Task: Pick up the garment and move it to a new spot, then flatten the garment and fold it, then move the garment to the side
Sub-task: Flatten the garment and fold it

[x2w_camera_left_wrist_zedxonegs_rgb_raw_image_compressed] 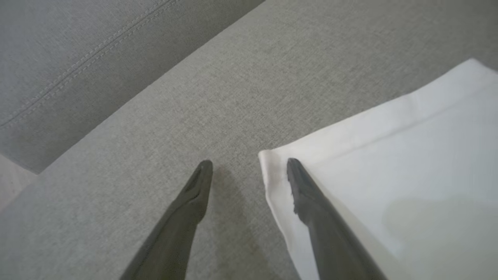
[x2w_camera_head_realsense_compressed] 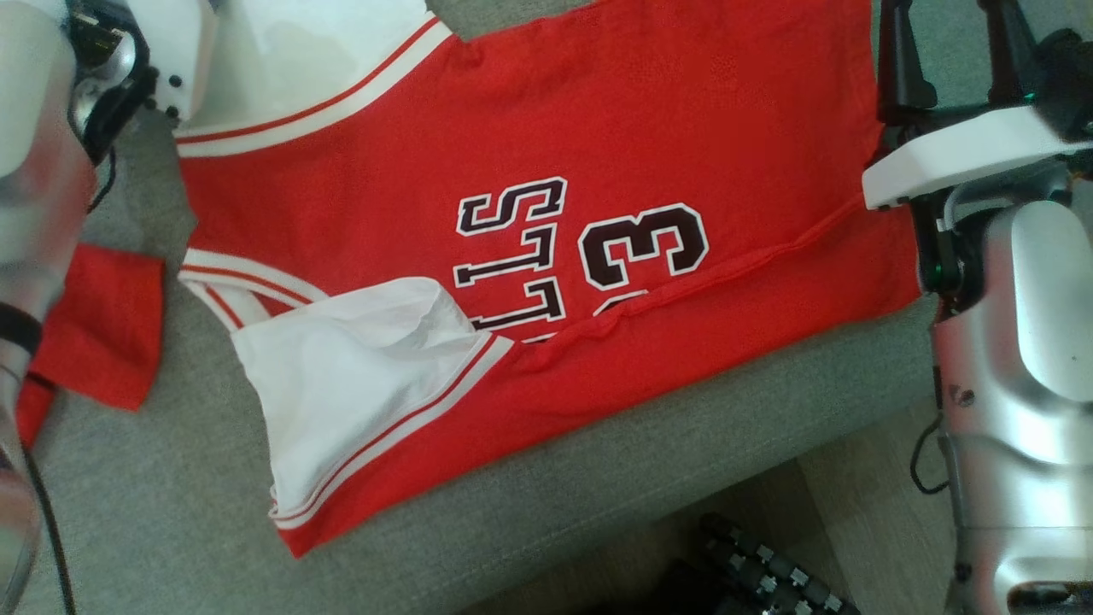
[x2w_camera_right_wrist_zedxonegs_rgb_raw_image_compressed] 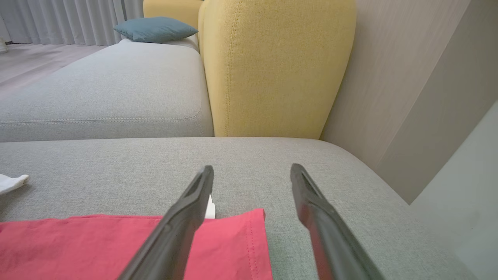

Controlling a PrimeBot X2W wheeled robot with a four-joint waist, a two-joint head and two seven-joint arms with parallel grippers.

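Observation:
The garment (x2w_camera_head_realsense_compressed: 598, 171) is a red jersey with white trim and dark lettering, spread across the grey sofa seat. Its near edge is folded over, with a white panel (x2w_camera_head_realsense_compressed: 359, 376) lying on top. My left gripper (x2w_camera_left_wrist_zedxonegs_rgb_raw_image_compressed: 249, 165) is open at a white corner of the garment (x2w_camera_left_wrist_zedxonegs_rgb_raw_image_compressed: 389, 175): one finger (x2w_camera_left_wrist_zedxonegs_rgb_raw_image_compressed: 311, 202) is over the white cloth, the other over bare seat. My right gripper (x2w_camera_right_wrist_zedxonegs_rgb_raw_image_compressed: 252, 171) is open too, hovering at the red hem corner (x2w_camera_right_wrist_zedxonegs_rgb_raw_image_compressed: 233, 245). Its left finger (x2w_camera_right_wrist_zedxonegs_rgb_raw_image_compressed: 186, 217) is above the red cloth and its right finger (x2w_camera_right_wrist_zedxonegs_rgb_raw_image_compressed: 319, 217) above the sofa.
A separate red piece of cloth (x2w_camera_head_realsense_compressed: 102, 325) lies at the left by my left arm. The seat's front edge runs diagonally, with floor (x2w_camera_head_realsense_compressed: 854, 495) and a dark base part (x2w_camera_head_realsense_compressed: 751, 564) below. A yellow backrest (x2w_camera_right_wrist_zedxonegs_rgb_raw_image_compressed: 272, 66) and a blue pillow (x2w_camera_right_wrist_zedxonegs_rgb_raw_image_compressed: 155, 29) stand beyond.

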